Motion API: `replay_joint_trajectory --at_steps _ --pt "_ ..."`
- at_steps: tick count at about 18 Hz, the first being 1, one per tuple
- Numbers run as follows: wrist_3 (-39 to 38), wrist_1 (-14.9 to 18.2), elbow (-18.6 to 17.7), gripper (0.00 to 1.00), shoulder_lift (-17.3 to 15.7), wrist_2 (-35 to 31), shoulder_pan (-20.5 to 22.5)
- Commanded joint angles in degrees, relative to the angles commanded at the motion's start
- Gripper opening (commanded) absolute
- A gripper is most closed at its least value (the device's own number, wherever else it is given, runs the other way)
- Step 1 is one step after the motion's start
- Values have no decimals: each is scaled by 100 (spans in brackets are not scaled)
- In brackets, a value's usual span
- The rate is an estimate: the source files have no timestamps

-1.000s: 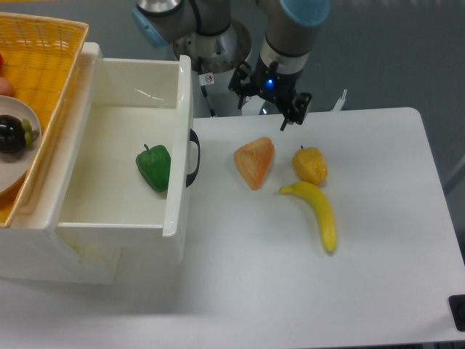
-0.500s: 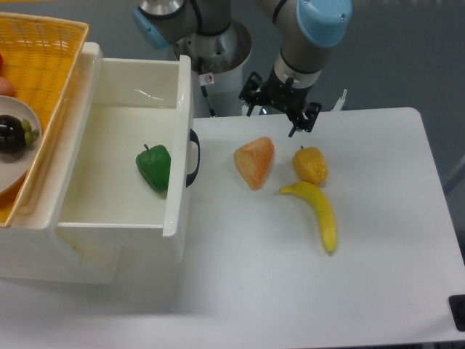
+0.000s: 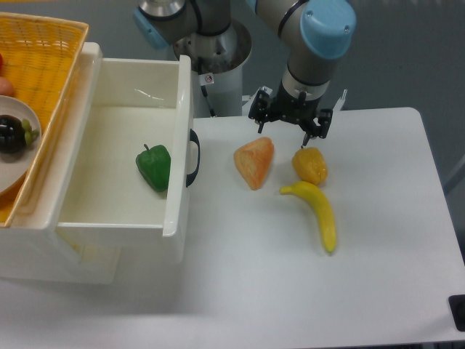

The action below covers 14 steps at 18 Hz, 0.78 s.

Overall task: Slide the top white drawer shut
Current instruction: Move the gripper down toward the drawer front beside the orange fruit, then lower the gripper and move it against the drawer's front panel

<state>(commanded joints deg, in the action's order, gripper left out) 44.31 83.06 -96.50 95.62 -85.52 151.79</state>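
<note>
The top white drawer stands pulled out to the right, its front panel facing the table's middle and its black curved handle on that panel. A green pepper lies inside it. My gripper hangs open above the back of the table, right of the drawer front, over the gap between the orange wedge-shaped fruit and the small yellow-orange fruit. Nothing is between its fingers. It is well apart from the handle.
A banana lies in front of the yellow-orange fruit. A yellow woven basket sits on the cabinet at the left, holding a plate with a dark fruit. The robot base stands behind the drawer front.
The gripper has moved right and slightly down, from near the table's back edge to above the two fruits, turning its wrist. The drawer and the fruits have not moved.
</note>
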Motion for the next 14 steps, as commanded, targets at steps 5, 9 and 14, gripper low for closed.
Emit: replay_joint_trajectory --at_steps 5,9,14 --pt "-906 -290 -132 100 245 -262 -482" --pt "-1425 -335 -106 100 501 -440 -853" --pt "-1382 -343 -97 100 545 -404 -861"
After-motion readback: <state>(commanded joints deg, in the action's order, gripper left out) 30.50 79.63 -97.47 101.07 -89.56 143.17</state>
